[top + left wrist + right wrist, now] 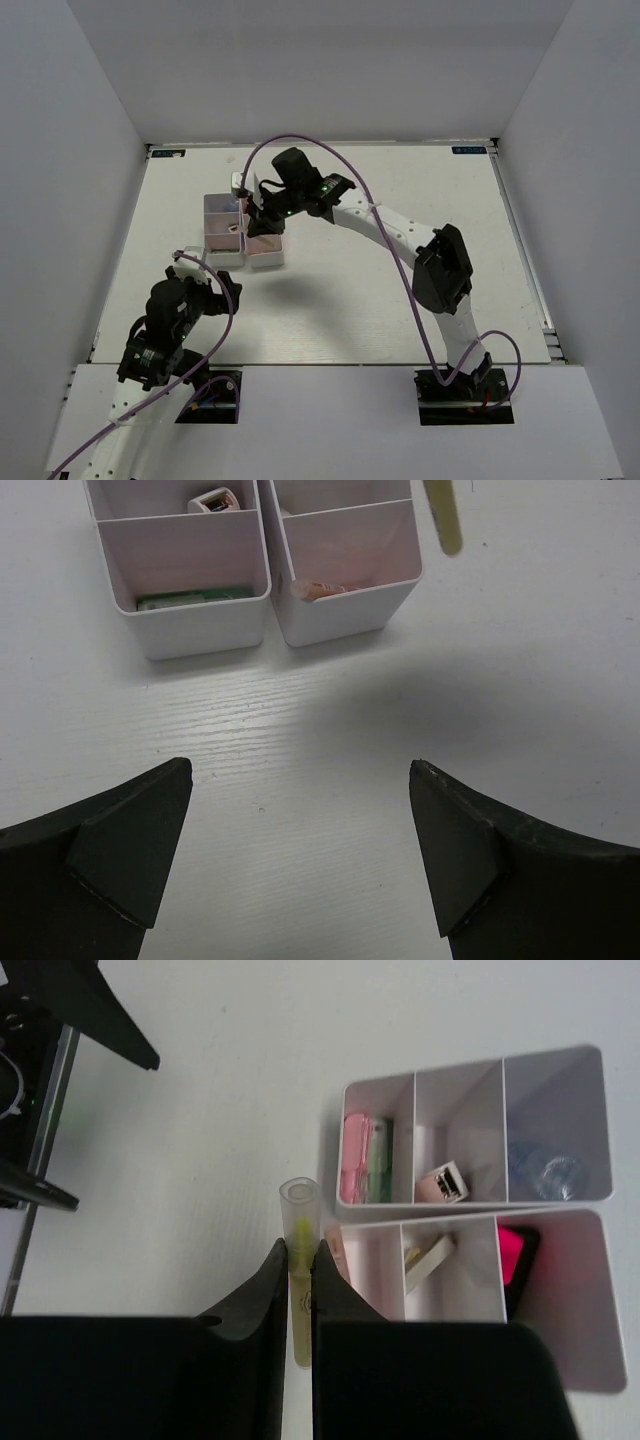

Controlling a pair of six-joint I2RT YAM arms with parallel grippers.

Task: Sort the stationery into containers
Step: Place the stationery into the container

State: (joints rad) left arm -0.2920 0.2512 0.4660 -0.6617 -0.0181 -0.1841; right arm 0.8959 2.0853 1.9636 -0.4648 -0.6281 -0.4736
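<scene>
My right gripper (pixel 298 1250) is shut on a pale yellow highlighter (pixel 299 1218) with a clear cap, held above the table just beside the near corner of the white containers (pixel 470 1210). The compartments hold pink and green pieces (pixel 365 1158), a small white item (pixel 447 1182), a white piece (pixel 428 1257) and a pink-capped highlighter (pixel 515 1250). In the top view the right gripper (pixel 262 215) hangs over the containers (pixel 216 203). My left gripper (pixel 300 850) is open and empty, well above the table in front of the containers (pixel 205 630). The yellow highlighter's tip (pixel 443 515) shows above them.
The left arm (pixel 175 320) rests near the table's front left; its gripper (pixel 215 285) points at the bins. White walls enclose the table on three sides. A purple cable (pixel 390 240) loops over the right arm.
</scene>
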